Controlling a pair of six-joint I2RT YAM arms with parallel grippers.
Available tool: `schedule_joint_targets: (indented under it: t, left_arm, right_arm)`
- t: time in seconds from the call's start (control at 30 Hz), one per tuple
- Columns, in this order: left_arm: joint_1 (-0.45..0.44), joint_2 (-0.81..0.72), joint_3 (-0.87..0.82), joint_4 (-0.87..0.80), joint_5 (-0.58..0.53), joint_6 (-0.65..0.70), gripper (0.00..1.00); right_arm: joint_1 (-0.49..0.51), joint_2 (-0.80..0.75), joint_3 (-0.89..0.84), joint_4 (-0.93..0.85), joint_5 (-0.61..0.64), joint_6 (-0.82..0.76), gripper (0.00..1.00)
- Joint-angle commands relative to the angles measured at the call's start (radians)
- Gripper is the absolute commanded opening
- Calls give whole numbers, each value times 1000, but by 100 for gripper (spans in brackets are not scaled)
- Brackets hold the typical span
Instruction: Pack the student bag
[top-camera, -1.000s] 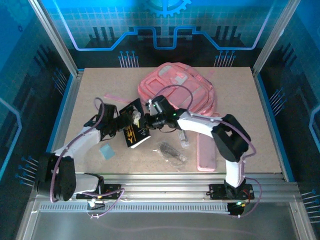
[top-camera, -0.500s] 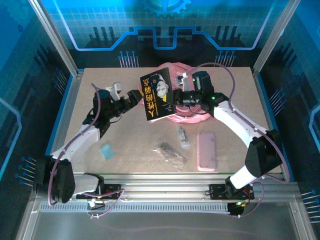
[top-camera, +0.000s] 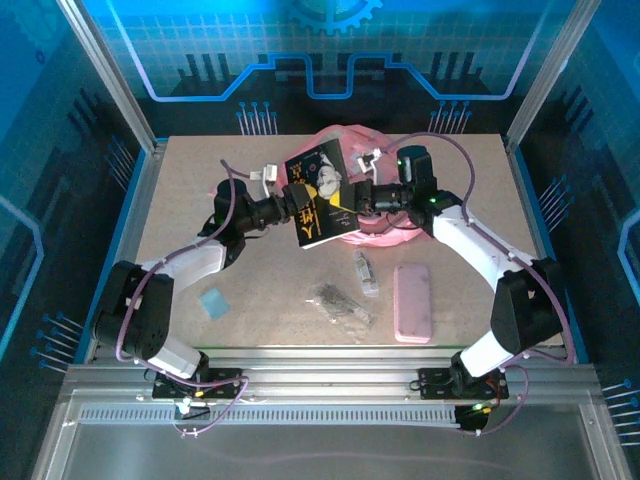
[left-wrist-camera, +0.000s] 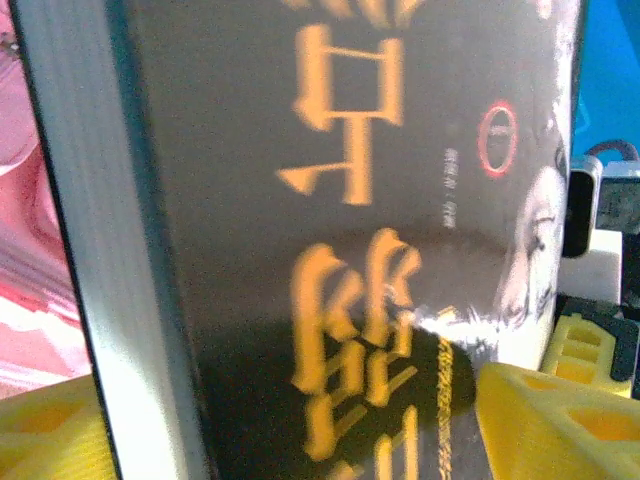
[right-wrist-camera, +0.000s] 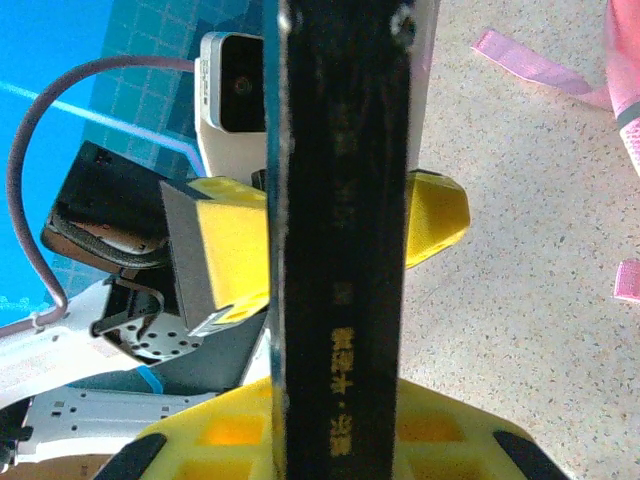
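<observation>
Starting at the near edge of the table (top-camera: 480, 200), a flat pink pencil case (top-camera: 412, 302) lies right of centre, with a clear packet of dark items (top-camera: 340, 304) beside it and a small blue square (top-camera: 212, 302) toward the left. None of these is touched. Past them, both arms converge on a black book (top-camera: 318, 187) with orange lettering, held off the surface. The left gripper (top-camera: 296, 206) is closing on one end. The right gripper (top-camera: 353, 196) is clamped at the spine, its yellow pads (right-wrist-camera: 228, 432) pressed to both faces. The coming two-point hold is judged to steady the book for insertion. The student bag (top-camera: 390, 233) lies beneath and beyond it, at the middle of the far edge; its opening is hidden.
</observation>
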Motion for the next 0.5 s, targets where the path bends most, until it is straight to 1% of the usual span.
schedule_joint_targets:
  t: [0.0,0.07,0.2,0.33,0.47]
  left_arm:
    - [-13,-4,34,99,44,-26,64]
    - [-13,-20,31,67,28,-7,53]
    - [-13,-50,24,-3,6,27,39]
    - [-15,-66,16,-32,-6,36,33]
    - [-15,-74,15,-53,-11,41,20]
  right_arm:
    - [-24,-11,2,71,-53,-12,0]
    - [-37,-13,-3,62,-42,-23,0]
    - [-58,-10,9,10,-17,-65,0]
    - [-65,5,33,-41,-1,-102,0]
    - [-68,16,55,-85,20,-130,0]
